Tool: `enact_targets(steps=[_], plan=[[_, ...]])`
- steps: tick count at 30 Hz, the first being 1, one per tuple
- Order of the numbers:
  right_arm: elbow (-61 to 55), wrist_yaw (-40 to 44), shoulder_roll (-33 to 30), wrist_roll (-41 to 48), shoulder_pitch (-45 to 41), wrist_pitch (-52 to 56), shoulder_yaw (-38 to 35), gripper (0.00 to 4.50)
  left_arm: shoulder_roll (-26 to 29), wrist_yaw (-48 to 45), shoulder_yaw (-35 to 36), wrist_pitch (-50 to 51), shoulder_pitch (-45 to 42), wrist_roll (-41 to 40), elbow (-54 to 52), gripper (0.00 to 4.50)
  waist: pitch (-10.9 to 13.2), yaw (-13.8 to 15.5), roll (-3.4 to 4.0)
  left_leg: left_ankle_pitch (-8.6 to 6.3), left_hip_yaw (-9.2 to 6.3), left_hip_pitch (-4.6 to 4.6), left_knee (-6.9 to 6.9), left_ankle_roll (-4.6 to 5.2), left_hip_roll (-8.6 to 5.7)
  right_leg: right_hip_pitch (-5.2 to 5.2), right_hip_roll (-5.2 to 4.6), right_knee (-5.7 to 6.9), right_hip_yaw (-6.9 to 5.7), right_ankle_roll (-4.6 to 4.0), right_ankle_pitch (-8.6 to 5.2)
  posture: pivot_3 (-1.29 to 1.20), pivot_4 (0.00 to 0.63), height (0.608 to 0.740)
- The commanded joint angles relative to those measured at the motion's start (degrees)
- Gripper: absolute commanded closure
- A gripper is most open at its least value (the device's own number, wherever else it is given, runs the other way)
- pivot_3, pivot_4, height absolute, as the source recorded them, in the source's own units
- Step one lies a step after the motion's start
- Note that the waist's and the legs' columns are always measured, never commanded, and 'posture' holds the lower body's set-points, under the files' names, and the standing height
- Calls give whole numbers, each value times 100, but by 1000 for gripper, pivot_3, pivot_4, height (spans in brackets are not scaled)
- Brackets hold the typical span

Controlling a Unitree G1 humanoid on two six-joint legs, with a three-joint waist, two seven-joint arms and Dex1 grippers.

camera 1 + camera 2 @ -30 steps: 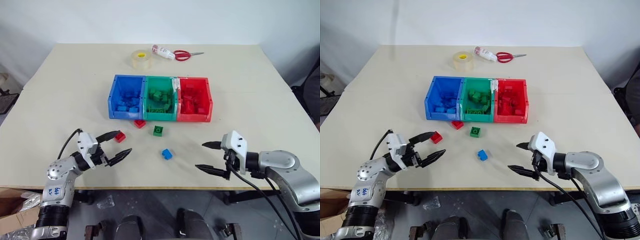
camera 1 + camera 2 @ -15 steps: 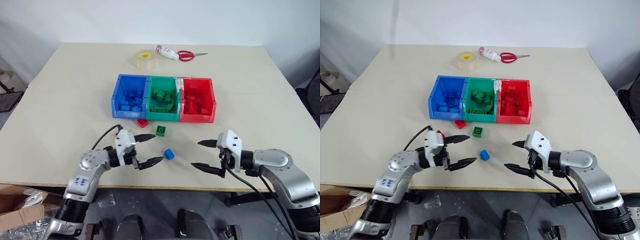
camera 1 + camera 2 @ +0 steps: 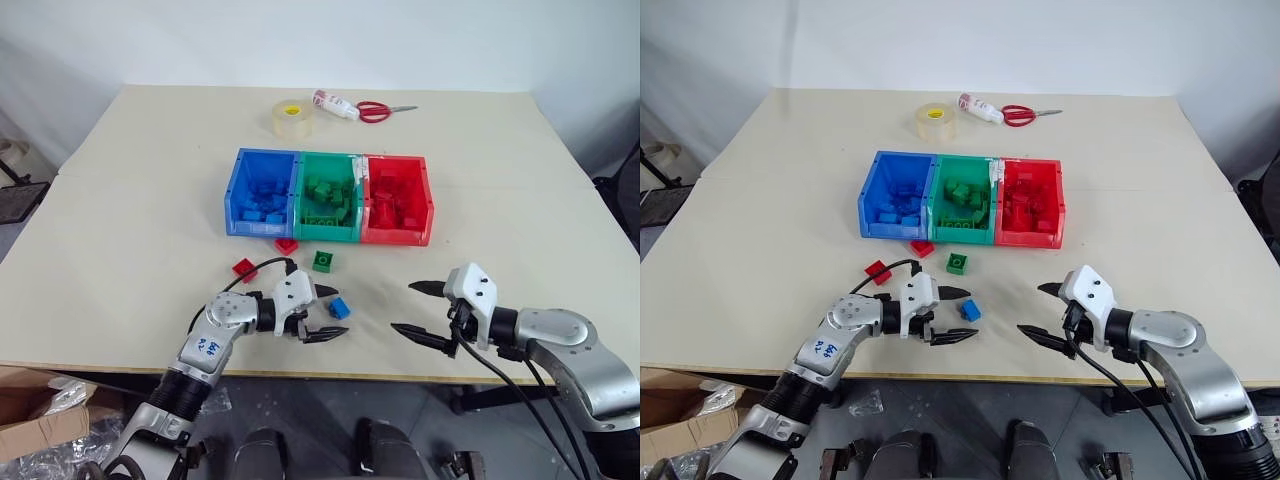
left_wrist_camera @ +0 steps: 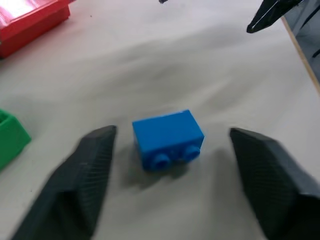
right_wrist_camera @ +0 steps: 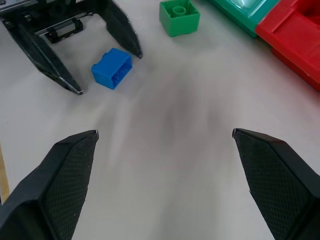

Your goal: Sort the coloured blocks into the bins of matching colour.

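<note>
Beige tabletop fills most of the head view. At its centre sit the joined bins: blue bin, green bin, red bin. Lower left of centre, the left gripper has its jaws apart around a blue brick, not touching it. Lower right, the right gripper hangs wide open, empty. Below the bins lie a green brick and two red bricks.
</note>
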Motion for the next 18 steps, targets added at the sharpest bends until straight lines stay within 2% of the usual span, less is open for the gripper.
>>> enact_targets(steps=[1, 3, 4, 9, 13, 18], plan=[[-250, -9, -62, 107, 42, -63, -216, 0, -29, -69, 14, -97, -47, -14, -41, 2214, 0, 5, 0, 0, 0, 0, 0, 0, 0, 0, 0, 0, 0, 0, 0, 0, 150, 740], [-199, 32, -47, 125, 10, -131, -255, 0, -51, -12, 53, -88, -44, -12, -24, 2795, 0, 7, 0, 0, 0, 1, 0, 0, 0, 0, 0, 1, 0, 0, 0, 0, 150, 740], [-168, 57, -32, 145, -14, -168, -274, 0, -69, 14, 77, -90, -39, -23, -19, 2941, 0, 9, 0, 0, 0, 1, 0, 0, 0, 0, 0, 0, 0, 0, 0, 0, 150, 740], [59, 260, 42, 316, -117, -429, -353, 0, -121, 77, 234, -99, -47, -129, -131, 2942, 0, 19, 0, 0, 0, 0, 2, 0, 0, 0, 0, 1, 0, 0, 0, 0, 150, 740], [202, 375, 49, 346, -165, -608, -340, 0, -154, 457, 825, 256, -35, -541, -745, 2942, 1, 14, -2, 0, 0, 0, 2, 0, 0, 0, 0, 6, 0, 0, 0, 0, 150, 740], [386, 385, 82, 319, -372, -629, -254, 0, 73, 1229, 1703, 877, -290, -755, -1400, 2942, 1, 12, -2, 0, 0, 0, 3, 0, 0, 0, 0, 20, 0, 1, 1, 0, 150, 740]])
